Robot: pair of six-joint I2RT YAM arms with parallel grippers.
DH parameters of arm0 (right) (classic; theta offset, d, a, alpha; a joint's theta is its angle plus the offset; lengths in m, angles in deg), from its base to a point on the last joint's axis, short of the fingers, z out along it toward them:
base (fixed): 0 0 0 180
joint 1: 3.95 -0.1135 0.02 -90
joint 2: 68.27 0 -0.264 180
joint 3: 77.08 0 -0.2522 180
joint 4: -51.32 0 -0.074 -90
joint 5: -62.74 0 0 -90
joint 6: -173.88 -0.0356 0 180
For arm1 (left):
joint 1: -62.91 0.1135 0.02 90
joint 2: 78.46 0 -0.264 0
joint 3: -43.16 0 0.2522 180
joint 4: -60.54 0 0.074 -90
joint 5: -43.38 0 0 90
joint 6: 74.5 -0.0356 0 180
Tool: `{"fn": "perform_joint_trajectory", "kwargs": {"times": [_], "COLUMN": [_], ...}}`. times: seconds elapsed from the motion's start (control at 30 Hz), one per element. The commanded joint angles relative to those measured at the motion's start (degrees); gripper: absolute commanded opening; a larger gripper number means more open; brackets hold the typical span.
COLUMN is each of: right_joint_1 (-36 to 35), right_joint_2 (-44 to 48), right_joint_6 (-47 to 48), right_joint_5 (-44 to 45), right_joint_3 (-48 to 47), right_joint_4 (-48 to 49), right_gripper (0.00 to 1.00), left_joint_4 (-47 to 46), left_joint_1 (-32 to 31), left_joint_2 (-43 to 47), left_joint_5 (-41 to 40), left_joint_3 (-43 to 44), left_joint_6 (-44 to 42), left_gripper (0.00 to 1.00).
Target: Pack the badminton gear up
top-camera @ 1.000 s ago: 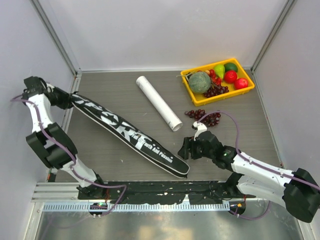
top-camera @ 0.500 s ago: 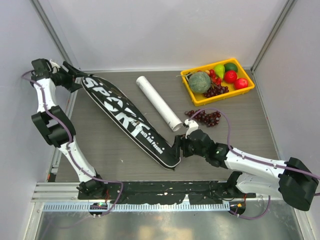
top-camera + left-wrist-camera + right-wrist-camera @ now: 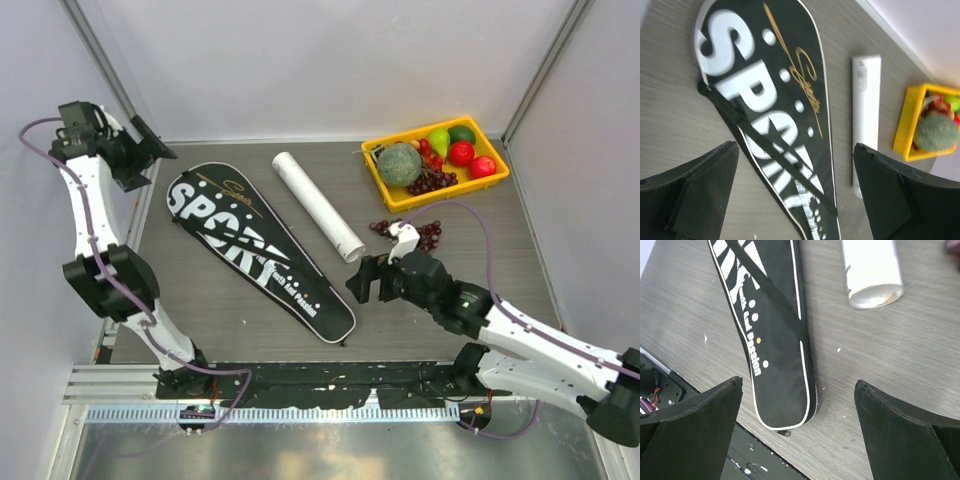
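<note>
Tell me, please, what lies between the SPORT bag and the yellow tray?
The white tube lies between bag and tray, clear in the top view.

The table top (image 3: 230, 310) is grey with a fine wood grain, and plain pale walls (image 3: 330, 60) close it in at the far edge and along both sides, with slim metal posts (image 3: 110, 70) slanting up from the two far corners. Along the near edge lies a scuffed black plate (image 3: 330, 380), then a ribbed aluminium rail (image 3: 300, 412) and a dull, shiny metal sheet (image 3: 330, 455) beyond it. The light is soft and even, so shadows stay faint, and a few small white specks (image 3: 839, 349) dot the surface toward the near edge.
</note>
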Motion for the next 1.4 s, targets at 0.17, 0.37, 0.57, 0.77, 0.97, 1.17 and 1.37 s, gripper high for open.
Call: {"fn": "perform_joint_trajectory", "kwargs": {"times": [0.17,0.37,0.57,0.77,0.97,1.17,1.37], "right_joint_1": [-0.15,-0.33,-0.24,-0.33,-0.33,-0.33,-0.33], "right_joint_2": [16.91,21.93,23.69,25.36,27.29,27.47,28.17], "right_joint_6": [2.27,0.07,1.04,0.51,0.16,0.07,-0.19], "right_joint_5": [15.14,21.03,22.44,22.27,24.37,25.52,24.99], "right_joint_3": [-8.39,-14.89,-19.38,-19.21,-19.64,-19.38,-19.82], "right_joint_4": [-17.61,-26.14,-27.64,-26.32,-26.41,-25.53,-25.62], "right_gripper": [0.96,0.95,0.96,0.96,0.95,0.95,0.96], "left_joint_4": [-14.74,-25.36,-42.41,-37.88,-37.07,-36.11,-35.84], "left_joint_1": [-14.85,-26.0,-29.2,-29.2,-29.2,-29.2,-29.2], "left_joint_2": [29.58,46.54,62.63,71.26,74.6,75.05,74.87], "left_joint_5": [11.38,14.72,17.27,11.56,14.01,15.08,15.52], "left_joint_3": [-24.49,-37.66,-55.95,-63.44,-66.33,-66.61,-66.25], "left_joint_6": [-3.15,-2.98,3.87,-1.12,-0.7,-1.13,-0.96], "left_gripper": [0.99,0.99,1.0,1.0,0.99,0.99,1.0]}}
